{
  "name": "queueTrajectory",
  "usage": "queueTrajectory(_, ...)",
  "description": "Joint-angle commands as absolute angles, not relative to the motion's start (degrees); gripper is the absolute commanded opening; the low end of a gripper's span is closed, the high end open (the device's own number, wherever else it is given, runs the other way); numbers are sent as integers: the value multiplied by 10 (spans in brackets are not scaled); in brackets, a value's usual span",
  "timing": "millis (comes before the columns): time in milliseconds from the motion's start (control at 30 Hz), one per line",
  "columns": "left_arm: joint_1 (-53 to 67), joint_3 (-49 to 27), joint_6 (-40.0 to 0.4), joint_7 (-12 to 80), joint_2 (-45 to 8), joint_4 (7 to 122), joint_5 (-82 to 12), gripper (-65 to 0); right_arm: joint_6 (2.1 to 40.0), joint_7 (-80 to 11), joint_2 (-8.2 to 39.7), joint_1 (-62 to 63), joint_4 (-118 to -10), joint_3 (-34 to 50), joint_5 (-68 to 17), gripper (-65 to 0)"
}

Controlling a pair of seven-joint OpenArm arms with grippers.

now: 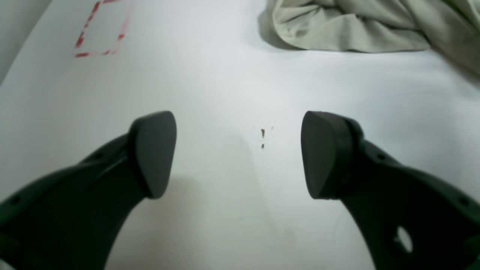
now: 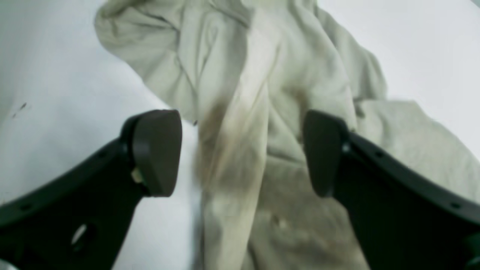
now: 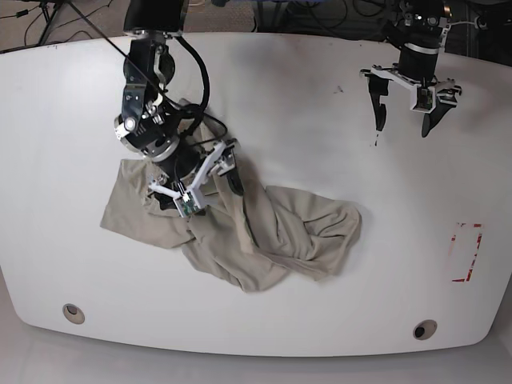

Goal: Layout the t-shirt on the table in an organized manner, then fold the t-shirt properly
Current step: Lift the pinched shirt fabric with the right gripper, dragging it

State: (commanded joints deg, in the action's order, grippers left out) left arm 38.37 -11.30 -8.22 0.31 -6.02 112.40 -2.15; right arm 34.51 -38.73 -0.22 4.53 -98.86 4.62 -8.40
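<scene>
White and glossy, the table (image 3: 264, 72) is the biggest thing here, and the t-shirt (image 3: 280, 232) lies on its left-centre part in the base view, crumpled into a long heap and not yet spread. So I judge the step in hand is still the laying out, before any fold.

The right gripper (image 2: 242, 152) is low over the heap with its jaws spread, and a ridge of cloth stands between them. To do this step well, I think it should close on one layer near an edge or a sleeve, not on a thick bundle, and then pull outward slowly so the cloth opens flat. The left gripper (image 1: 238, 153) is also spread and holds nothing; it hangs over bare table, well apart from the shirt, and it would need to come closer to hold the opposite side.

The base view alone shows the whole shape of the heap and both arms together. The right wrist view shows the folds between the jaws, but blurred. The left wrist view shows the red rectangle mark (image 1: 101, 30) and small dark specks (image 1: 262, 137) on the surface.
</scene>
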Motion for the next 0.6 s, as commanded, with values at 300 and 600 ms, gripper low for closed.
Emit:
queueTrajectory(300, 384, -114, -82, 3, -60, 1124, -22, -156, 345, -367, -4, 172, -794, 33, -84, -165)
queueTrajectory(600, 384, -114, -82, 3, -60, 1124, -22, -156, 345, -288, -4, 221, -668, 7, -84, -168)
